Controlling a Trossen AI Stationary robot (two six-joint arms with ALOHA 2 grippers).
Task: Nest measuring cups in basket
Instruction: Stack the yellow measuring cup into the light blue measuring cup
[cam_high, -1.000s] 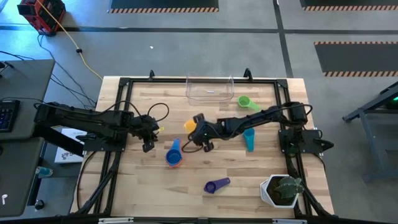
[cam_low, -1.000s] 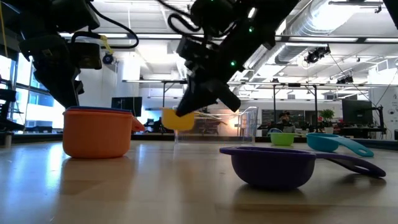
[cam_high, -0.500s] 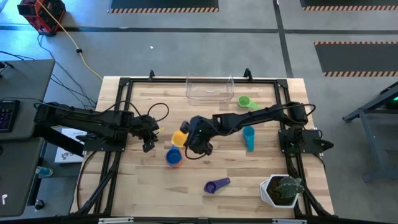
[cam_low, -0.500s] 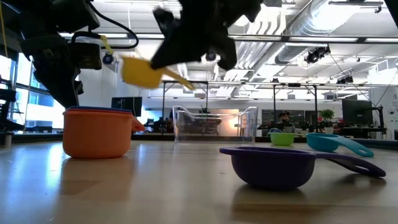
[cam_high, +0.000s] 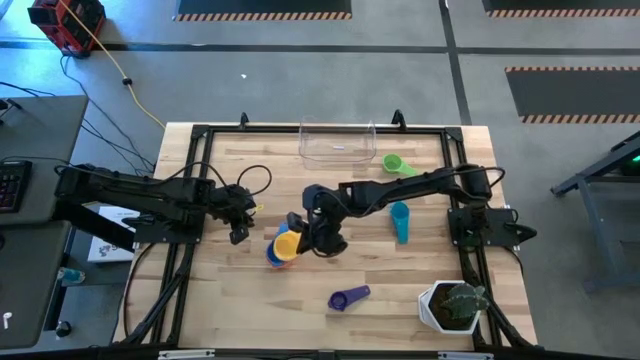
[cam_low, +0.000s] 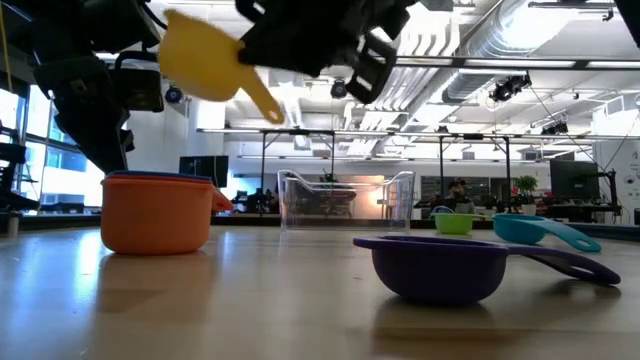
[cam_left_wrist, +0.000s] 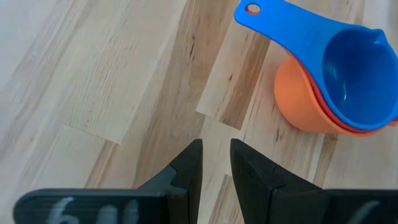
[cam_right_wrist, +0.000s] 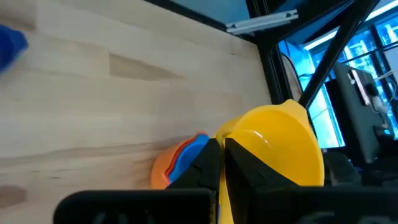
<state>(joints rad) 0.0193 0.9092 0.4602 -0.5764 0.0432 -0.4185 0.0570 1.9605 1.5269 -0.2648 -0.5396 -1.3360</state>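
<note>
My right gripper (cam_high: 312, 238) is shut on the yellow cup (cam_high: 288, 243), held in the air over the stack of a blue cup (cam_left_wrist: 354, 81) nested in an orange cup (cam_left_wrist: 301, 109) at mid-table. In the low view the yellow cup (cam_low: 205, 60) hangs well above the stack (cam_low: 157, 212). My left gripper (cam_high: 238, 232) is open and empty, left of the stack. The green cup (cam_high: 395, 165), teal cup (cam_high: 401, 222) and purple cup (cam_high: 348, 297) rest on the table. The clear basket (cam_high: 337, 142) stands at the far edge. I make out no pink cup. My right gripper pinches the yellow cup by its handle (cam_low: 262, 100) between its two fingers, coming from the table's right side and slanting down. The cup is lifted clear and tilted, its bowl (cam_right_wrist: 280, 143) beyond the fingertips, above the blue and orange stack (cam_right_wrist: 180, 162).
A white pot with a green plant (cam_high: 455, 305) stands at the near right corner. Black frame rails (cam_high: 200, 135) run along the table's sides. Bare wood lies between the stack and the basket.
My right gripper has carried the yellow cup up and toward the table's near and left edges, from beside the basket's front to above the blue and orange stack. The cup has tipped and stayed in the shut fingers.
</note>
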